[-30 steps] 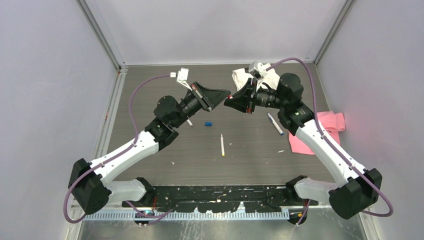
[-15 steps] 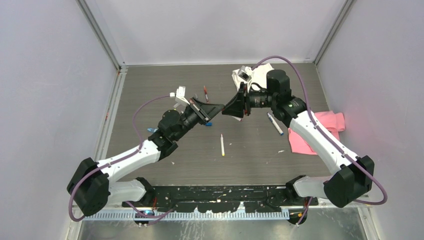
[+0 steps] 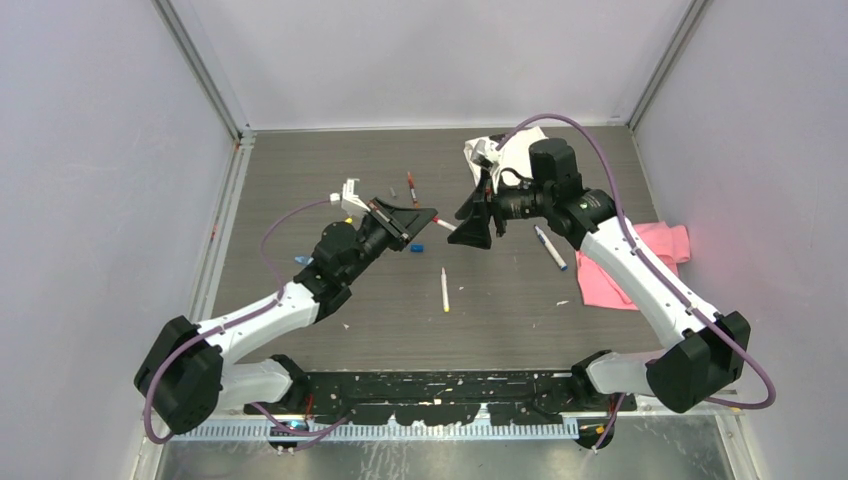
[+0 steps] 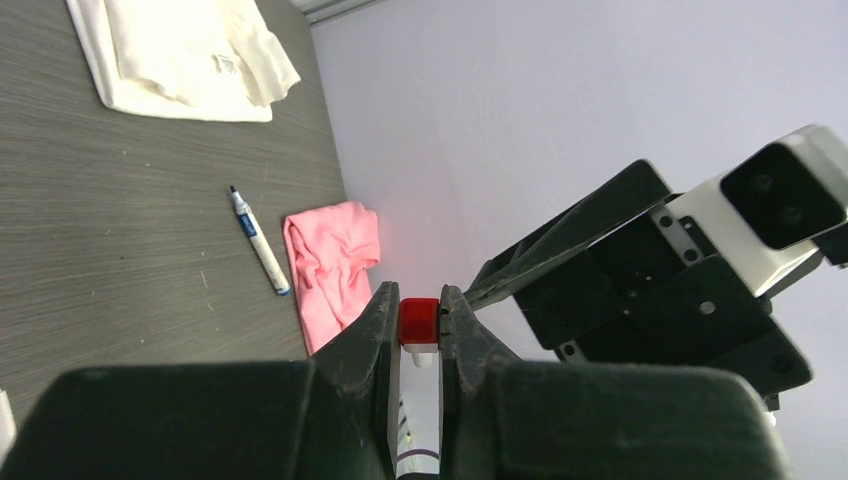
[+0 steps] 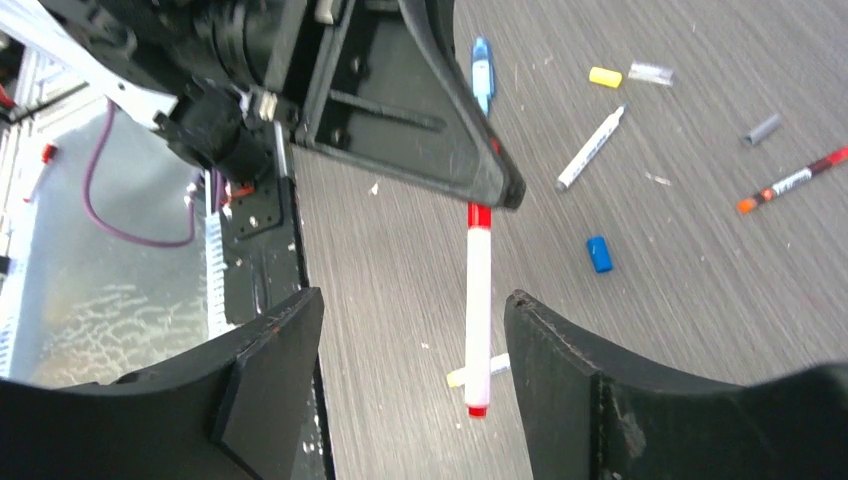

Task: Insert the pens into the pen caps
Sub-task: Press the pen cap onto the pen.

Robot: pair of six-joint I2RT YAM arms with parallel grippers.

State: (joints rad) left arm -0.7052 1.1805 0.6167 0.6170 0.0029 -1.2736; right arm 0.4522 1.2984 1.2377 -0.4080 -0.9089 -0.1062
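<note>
Red marker pen juts from the left gripper, which is clamped on one red end. Its long axis points toward the right gripper, whose jaws stand parted around its free end.

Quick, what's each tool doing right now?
Left tool: closed on the red-and-white pen.
Right tool: open, holding nothing.

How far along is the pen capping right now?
Done: the red-capped pen looks finished. In hand: the left gripper grips it; the right gripper is open around it. Left: the white pen, blue-tipped pen and dark red pen lie uncapped, with blue cap, yellow cap and grey cap loose.
</note>
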